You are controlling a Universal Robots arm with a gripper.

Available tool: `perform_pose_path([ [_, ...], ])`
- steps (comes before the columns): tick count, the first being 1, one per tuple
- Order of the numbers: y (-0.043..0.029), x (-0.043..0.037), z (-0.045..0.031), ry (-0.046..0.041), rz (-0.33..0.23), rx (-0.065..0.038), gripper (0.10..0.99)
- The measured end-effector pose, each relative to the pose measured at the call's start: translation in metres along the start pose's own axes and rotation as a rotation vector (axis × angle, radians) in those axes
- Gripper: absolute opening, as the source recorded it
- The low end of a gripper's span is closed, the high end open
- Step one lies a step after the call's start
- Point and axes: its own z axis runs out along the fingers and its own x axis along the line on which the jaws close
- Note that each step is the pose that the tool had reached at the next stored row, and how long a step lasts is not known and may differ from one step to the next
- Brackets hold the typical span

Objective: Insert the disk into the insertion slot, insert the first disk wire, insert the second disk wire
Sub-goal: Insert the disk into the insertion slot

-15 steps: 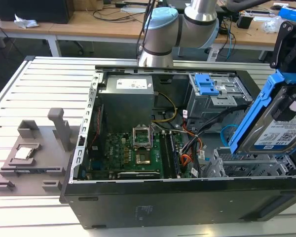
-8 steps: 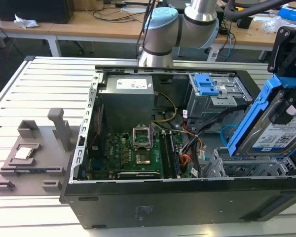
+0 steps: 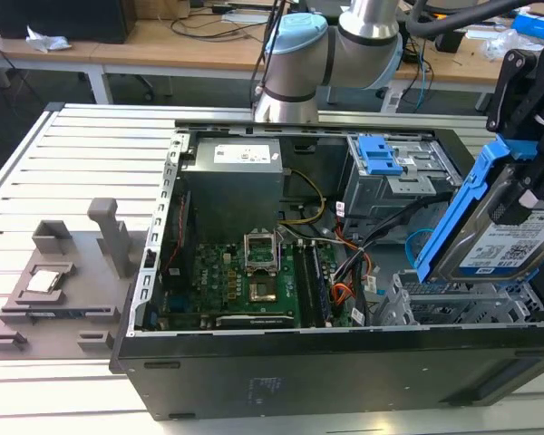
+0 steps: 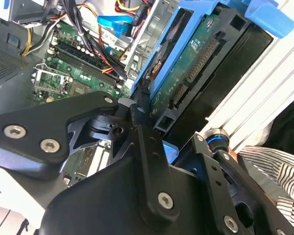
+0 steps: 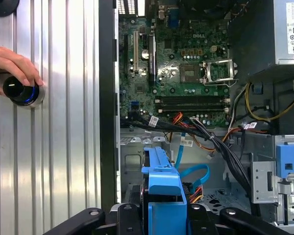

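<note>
disk (image 3: 500, 243) tilted above slot (image 3: 435, 308), at the exterior view's right end of case (image 3: 299, 381); taller cage (image 3: 408, 186) behind slot; motherboard (image 3: 245, 290) to the exterior view's left, PSU (image 3: 231, 186) behind it

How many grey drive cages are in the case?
2: the taller cage carrying a blue clip, and the insertion slot below the raised disk. Others may be hidden.

Universal Robots arm (image 3: 370, 20): silver tube sections meet rounded pale blue joint housings (image 3: 299, 50), with a thick dark cable (image 3: 440, 27) looping alongside. The gripper (image 5: 159, 218) is matte black, and the flat angular link bars behind the jaws are pinned with silver socket-head screws (image 4: 165, 199).
</note>
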Motion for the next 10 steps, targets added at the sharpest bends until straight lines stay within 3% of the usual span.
perform_pose_path([
  [2,0.0001,-0.0036,-0.0001,0.0001,0.0,0.0,0.361],
  [10,0.0,-0.0039,0.0031,0.0002,0.0,0.0,0.361],
])
